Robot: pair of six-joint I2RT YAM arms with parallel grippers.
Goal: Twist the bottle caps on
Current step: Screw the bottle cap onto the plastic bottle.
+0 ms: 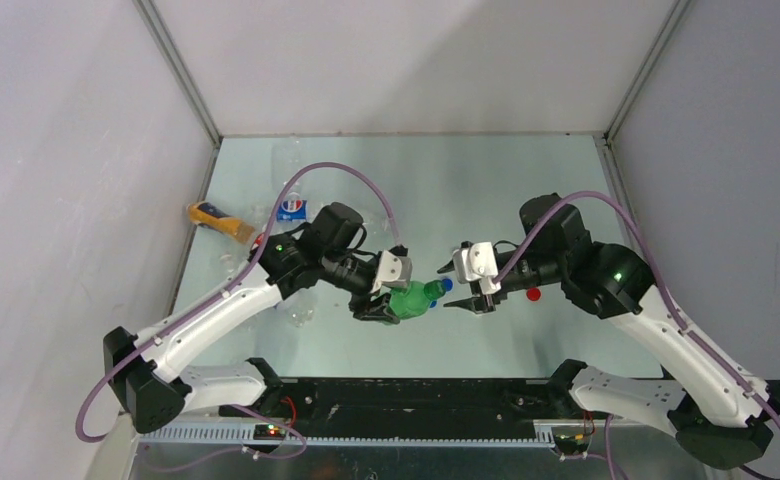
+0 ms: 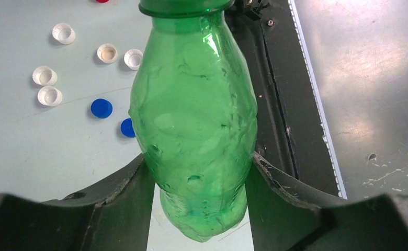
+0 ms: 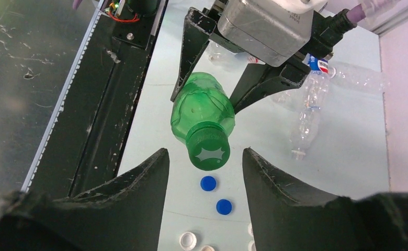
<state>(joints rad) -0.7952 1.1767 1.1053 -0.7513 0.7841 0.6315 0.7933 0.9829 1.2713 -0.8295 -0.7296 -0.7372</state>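
Observation:
My left gripper is shut on the lower body of a green bottle, which it holds off the table, lying sideways with its neck toward the right arm. The left wrist view shows that bottle pinched between both fingers. A green cap sits on its neck. My right gripper is open, its fingertips on either side of the cap with a gap on both sides. Below it, loose on the table, lie two blue caps and several white caps.
A red cap lies under the right arm. At the back left lie an orange-yellow bottle and clear bottles, one with a blue label. A black rail runs along the near edge.

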